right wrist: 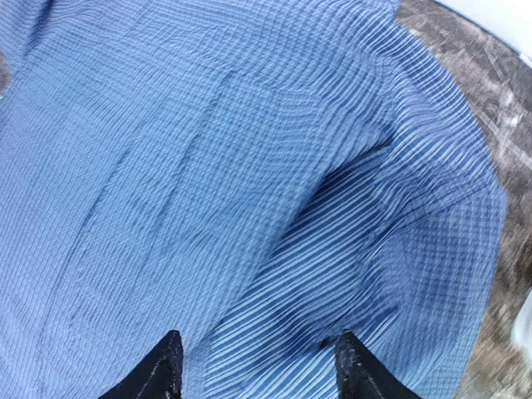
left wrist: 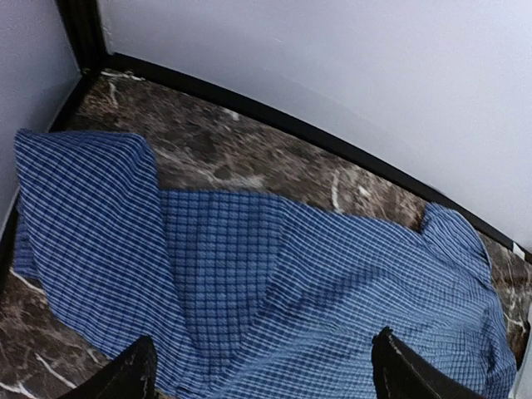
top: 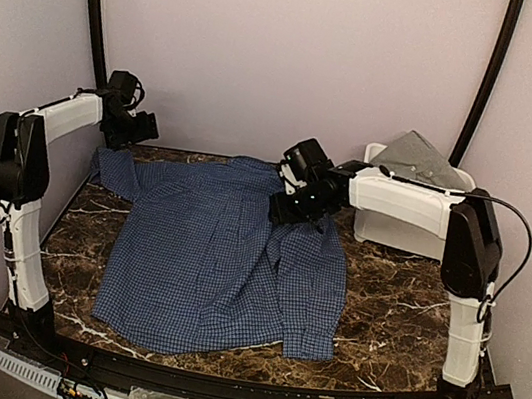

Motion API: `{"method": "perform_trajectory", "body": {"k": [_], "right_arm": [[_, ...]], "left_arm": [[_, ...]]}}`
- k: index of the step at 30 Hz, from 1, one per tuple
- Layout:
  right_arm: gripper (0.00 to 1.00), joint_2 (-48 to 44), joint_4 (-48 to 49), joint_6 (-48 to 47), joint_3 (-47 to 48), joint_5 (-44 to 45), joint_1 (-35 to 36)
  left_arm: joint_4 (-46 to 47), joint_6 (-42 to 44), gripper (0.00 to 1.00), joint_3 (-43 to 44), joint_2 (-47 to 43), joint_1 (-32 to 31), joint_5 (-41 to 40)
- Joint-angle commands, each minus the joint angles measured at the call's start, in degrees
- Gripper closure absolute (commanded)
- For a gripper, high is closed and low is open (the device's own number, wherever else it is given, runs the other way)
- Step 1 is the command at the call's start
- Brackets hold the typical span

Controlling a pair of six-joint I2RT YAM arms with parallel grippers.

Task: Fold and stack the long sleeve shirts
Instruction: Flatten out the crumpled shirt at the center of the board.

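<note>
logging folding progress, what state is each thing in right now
blue checked shirt: spread out on the table, unfolded, rumpled
grey shirt: heaped in the white bin, not stacked
left fingers: open, empty, above the blue sleeve
right fingers: open, empty, over the blue shirt

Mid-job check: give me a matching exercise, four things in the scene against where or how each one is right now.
1. navy check shirt
2. grey shirt
3. left end effector
4. right end effector

A. sticking out of the white bin
B. open, at the far left corner
C. spread on the marble table
D. open, over navy cloth near the bin

Pairs: 1-C, 2-A, 3-B, 4-D
</note>
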Motion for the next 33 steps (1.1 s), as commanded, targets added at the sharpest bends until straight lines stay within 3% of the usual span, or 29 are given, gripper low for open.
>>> {"method": "perform_trajectory", "body": {"k": [1, 6, 16, 33], "right_arm": [[0.44, -6.24, 4.94, 4.88, -10.06, -2.38, 4.51], [0.55, -8.95, 9.48, 7.77, -18.42, -3.21, 5.37], [0.65, -2.44, 13.15, 9.4, -18.78, -1.02, 2.04], [0.64, -1.08, 11.72, 6.24, -23.33, 10.11, -7.4]], "left_arm": [[6.66, -2.96, 0.12, -11.66, -10.52, -5.1, 5.2], [13.59, -7.34, 0.12, -25.04, -16.37, -11.54, 11.29], [21.34, -12.87, 0.12, -43.08, -18.06, -15.26, 15.4], [22.01, -11.26, 0.11, -46.98, -13.19, -10.81, 11.95]]}}
